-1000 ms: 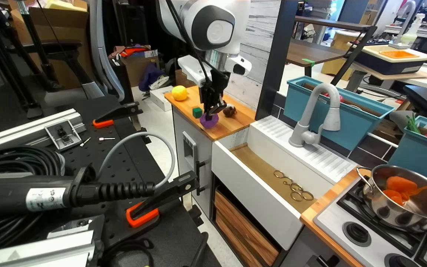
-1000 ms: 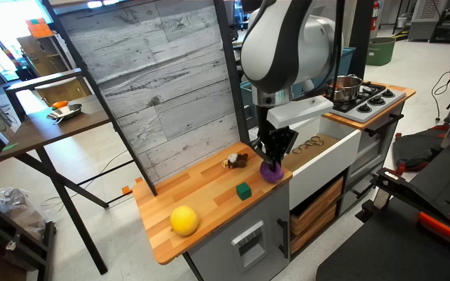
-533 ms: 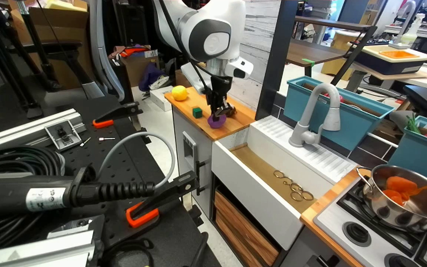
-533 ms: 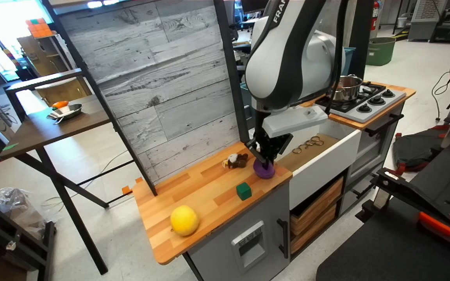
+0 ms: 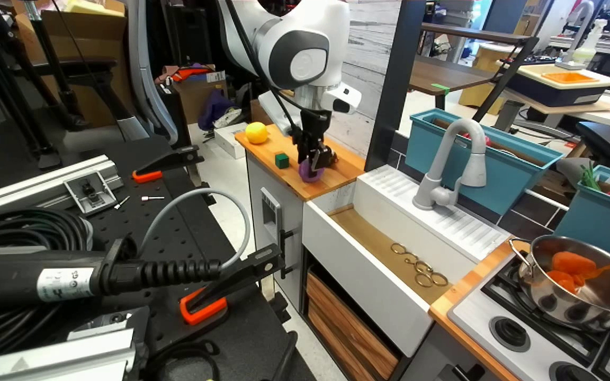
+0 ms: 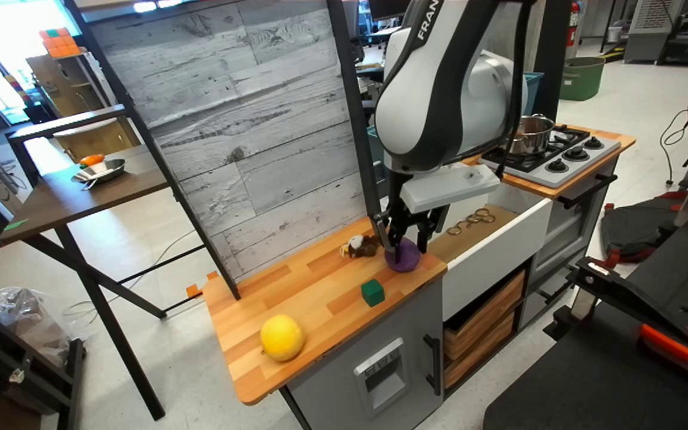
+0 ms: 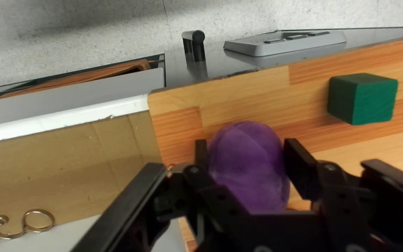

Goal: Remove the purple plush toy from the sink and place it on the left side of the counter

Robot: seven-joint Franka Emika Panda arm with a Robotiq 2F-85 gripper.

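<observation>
Toy (image 7: pixel 248 161), purple plush, seemingly resting on the bench (image 6: pixel 314 286), between the jaws of your gripper (image 6: pixel 409 255) | jaws spread, hold likely let go; side contact unclear | sink (image 6: pixel 493 260) just beside the gripper, green block (image 7: pixel 362 99) near its opposite side | risk: lift skewed and a brushing jaw could roll the toy into the sink

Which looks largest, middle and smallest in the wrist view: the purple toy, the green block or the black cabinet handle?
Largest to smallest:
Purple toy
Green block
Black cabinet handle, seen nearly end-on and probably shrunk by distance
</observation>
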